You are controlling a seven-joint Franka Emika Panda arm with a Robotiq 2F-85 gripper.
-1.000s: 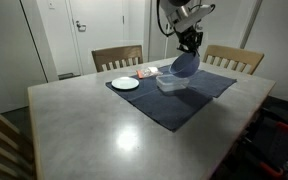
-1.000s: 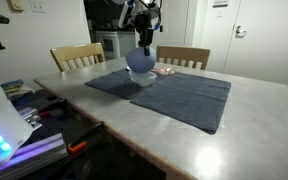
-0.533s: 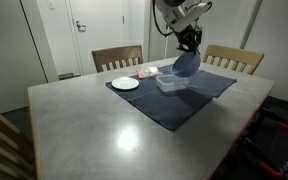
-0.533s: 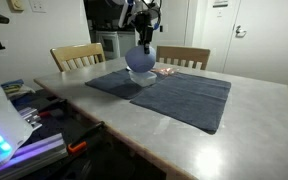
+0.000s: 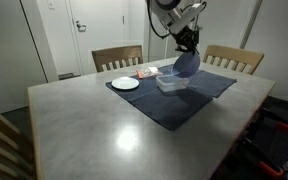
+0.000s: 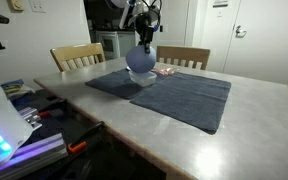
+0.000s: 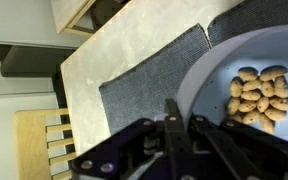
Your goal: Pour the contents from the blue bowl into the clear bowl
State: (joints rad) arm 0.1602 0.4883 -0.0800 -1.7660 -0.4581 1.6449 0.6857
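Observation:
My gripper (image 5: 189, 43) is shut on the rim of the blue bowl (image 5: 186, 64) and holds it tilted above the clear bowl (image 5: 170, 84), which sits on the dark cloth mat (image 5: 174, 100). In the other exterior view the gripper (image 6: 144, 41) holds the blue bowl (image 6: 140, 61) over the clear bowl (image 6: 141, 78). In the wrist view the fingers (image 7: 179, 118) clamp the bowl's rim (image 7: 199, 85). Several tan nut-like pieces (image 7: 256, 95) lie heaped at the bowl's low side.
A white plate (image 5: 125, 83) and a small snack item (image 5: 144, 73) lie on the mat near the far edge. Two wooden chairs (image 5: 117, 57) (image 5: 232, 58) stand behind the table. The snack (image 6: 166, 70) also shows beside the bowls.
The gripper has lifted and tilted the blue bowl slightly; the clear bowl and plate have not moved.

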